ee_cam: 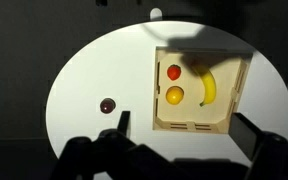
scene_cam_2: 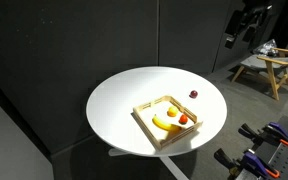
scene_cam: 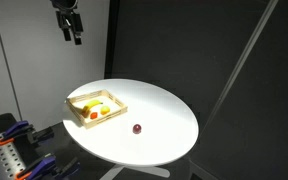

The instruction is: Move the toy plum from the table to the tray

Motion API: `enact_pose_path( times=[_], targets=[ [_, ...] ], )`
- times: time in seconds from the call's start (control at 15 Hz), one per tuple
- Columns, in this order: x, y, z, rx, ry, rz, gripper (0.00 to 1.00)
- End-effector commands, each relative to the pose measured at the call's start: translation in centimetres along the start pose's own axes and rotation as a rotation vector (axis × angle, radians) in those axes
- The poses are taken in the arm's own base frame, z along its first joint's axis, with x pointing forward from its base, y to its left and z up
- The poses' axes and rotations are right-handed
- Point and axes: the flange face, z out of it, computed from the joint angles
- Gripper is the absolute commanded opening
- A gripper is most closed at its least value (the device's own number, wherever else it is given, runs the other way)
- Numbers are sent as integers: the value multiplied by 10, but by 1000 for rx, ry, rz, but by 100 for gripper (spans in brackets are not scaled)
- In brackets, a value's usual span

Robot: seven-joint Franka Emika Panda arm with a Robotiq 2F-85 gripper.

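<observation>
The toy plum (scene_cam: 137,129) is a tiny dark red-purple ball on the white round table (scene_cam: 164,135), apart from the light wood tray (scene_cam: 80,117). It also shows in an exterior view (scene_cam_2: 194,95) beside the tray (scene_cam_2: 142,118) and in the wrist view (ee_cam: 107,105), left of the tray (ee_cam: 236,95). My gripper (scene_cam: 71,32) hangs high above the table, far from the plum, open and empty. It shows in an exterior view (scene_cam_2: 243,33) and in the wrist view (ee_cam: 180,128).
The tray holds a yellow banana toy (ee_cam: 208,88), an orange-red fruit (ee_cam: 174,72) and a yellow-orange fruit (ee_cam: 174,96). Clamps (scene_cam: 14,133) lie beside the table. A wooden armchair (scene_cam_2: 266,66) stands behind. Dark and grey panels stand around the table.
</observation>
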Motion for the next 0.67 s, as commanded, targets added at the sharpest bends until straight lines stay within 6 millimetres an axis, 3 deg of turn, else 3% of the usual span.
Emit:
enact_pose_path(
  times=[0.0,0.6],
  targets=[
    [0,0,-1,0,0,0,100],
    [5,5,-4,17,3,11,100]
  ],
)
